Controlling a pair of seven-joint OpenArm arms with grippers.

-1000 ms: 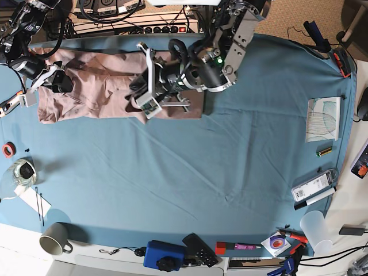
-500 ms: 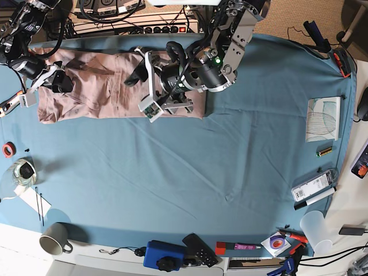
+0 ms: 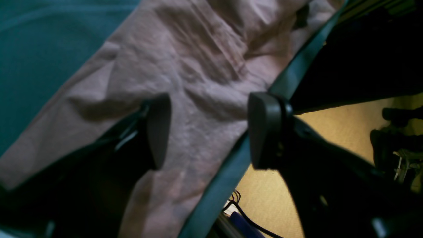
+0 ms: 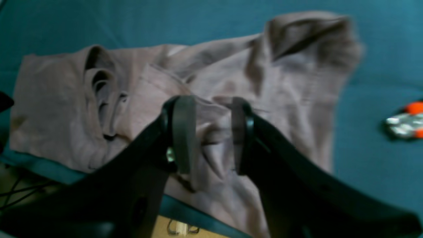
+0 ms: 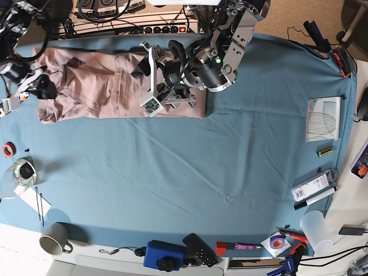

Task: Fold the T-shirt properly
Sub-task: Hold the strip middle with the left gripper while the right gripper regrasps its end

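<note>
The mauve-tan T-shirt (image 5: 98,86) lies spread and wrinkled along the far left of the blue-teal table cloth (image 5: 190,172). My left gripper (image 5: 148,62) hovers over the shirt's middle near the far table edge. In the left wrist view the left gripper (image 3: 208,132) is partly open and empty, with the shirt (image 3: 198,66) below it. My right gripper (image 5: 41,87) is at the shirt's left end. In the blurred right wrist view the right gripper (image 4: 210,132) has its jaws partly apart above the creased shirt (image 4: 290,82).
A red tape roll (image 5: 8,149) and a wrapped bundle (image 5: 23,171) lie at the left edge. A mug (image 5: 54,238), a blue box (image 5: 164,256) and a remote (image 5: 200,250) sit at the front. A booklet (image 5: 324,119) and a plastic cup (image 5: 316,230) are at the right.
My right gripper has moved slightly left at the shirt's left end. My left gripper has barely moved. The shirt's middle lies flatter.
</note>
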